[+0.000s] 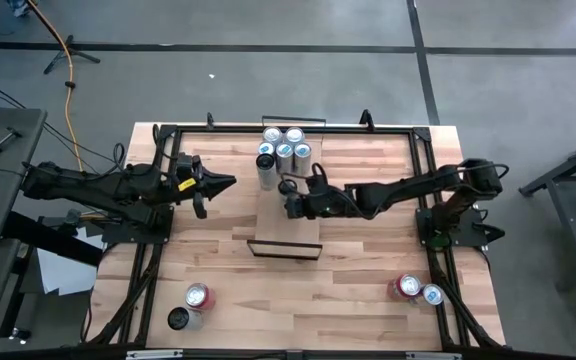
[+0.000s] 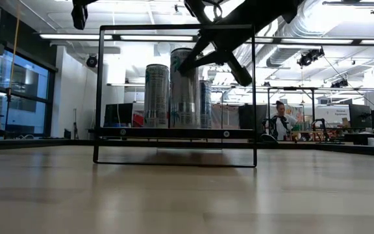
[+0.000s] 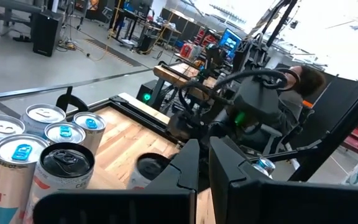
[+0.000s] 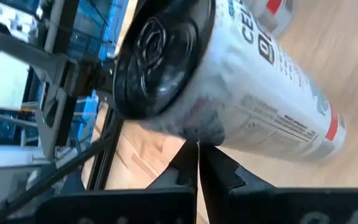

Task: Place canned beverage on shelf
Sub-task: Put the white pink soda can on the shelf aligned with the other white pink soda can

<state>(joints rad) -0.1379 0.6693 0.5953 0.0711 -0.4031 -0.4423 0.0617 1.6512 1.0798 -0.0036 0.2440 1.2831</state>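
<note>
The shelf, a narrow light-wood plank with a black frame at its near end, lies in the middle of the table. Several cans stand upright on their bases at its far end. A white can with a black top stands just in front of them. My right gripper is shut, its tips beside this can. My left gripper is shut and hovers left of the shelf, pointing toward the cans. My right gripper's shut fingertips meet the side wall of the black-topped can just below its top rim. They come from the table's right, slanting down. The can stands upright on the shelf. Whether the tips touch it or stop just short I cannot tell.
Two cans stand at the table's near left and two more at the near right. A black frame runs along the table's edges. In the low view a person sits far behind the table.
</note>
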